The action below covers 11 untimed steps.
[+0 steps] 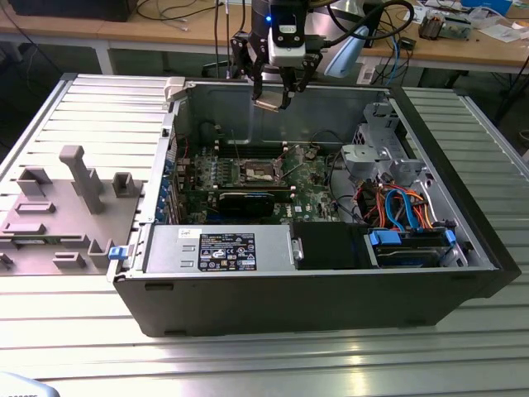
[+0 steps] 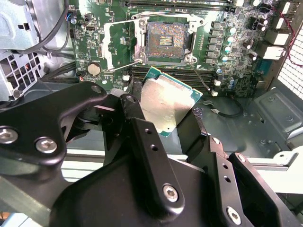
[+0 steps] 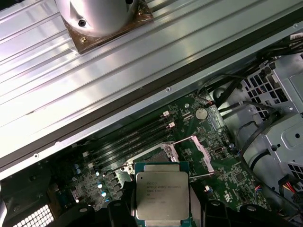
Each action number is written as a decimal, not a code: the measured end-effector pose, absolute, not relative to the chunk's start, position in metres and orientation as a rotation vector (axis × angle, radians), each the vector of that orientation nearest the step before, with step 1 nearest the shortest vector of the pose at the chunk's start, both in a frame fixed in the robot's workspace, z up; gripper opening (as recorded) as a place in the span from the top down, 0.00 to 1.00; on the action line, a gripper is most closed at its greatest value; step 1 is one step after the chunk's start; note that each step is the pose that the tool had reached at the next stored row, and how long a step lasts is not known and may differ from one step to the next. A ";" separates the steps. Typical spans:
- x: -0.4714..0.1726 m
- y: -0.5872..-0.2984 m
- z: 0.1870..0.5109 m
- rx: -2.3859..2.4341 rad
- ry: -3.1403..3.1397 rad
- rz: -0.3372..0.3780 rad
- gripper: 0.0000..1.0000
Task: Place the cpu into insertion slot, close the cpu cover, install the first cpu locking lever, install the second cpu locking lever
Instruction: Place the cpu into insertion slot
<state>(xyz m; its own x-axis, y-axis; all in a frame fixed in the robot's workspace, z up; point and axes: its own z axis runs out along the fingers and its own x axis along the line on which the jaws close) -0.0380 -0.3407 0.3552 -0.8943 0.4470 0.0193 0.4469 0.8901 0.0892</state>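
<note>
The gripper [image 1: 272, 101] pinches the cpu [image 2: 168, 101] by its edges, well above the insertion slot [image 2: 165, 41], where the cpu cover [image 2: 108, 47] seems swung open.

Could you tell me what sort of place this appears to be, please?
Probably a robotics lab or workshop: an open computer case lies on a ribbed metal table, wooden desks strewn with cables stand behind, and the gripper holds the cpu above it.
</note>
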 end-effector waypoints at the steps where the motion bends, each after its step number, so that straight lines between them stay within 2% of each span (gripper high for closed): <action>1: -0.038 -0.341 0.355 0.723 3.052 0.143 0.45; 11: -0.038 -0.341 0.355 0.730 3.050 0.143 0.45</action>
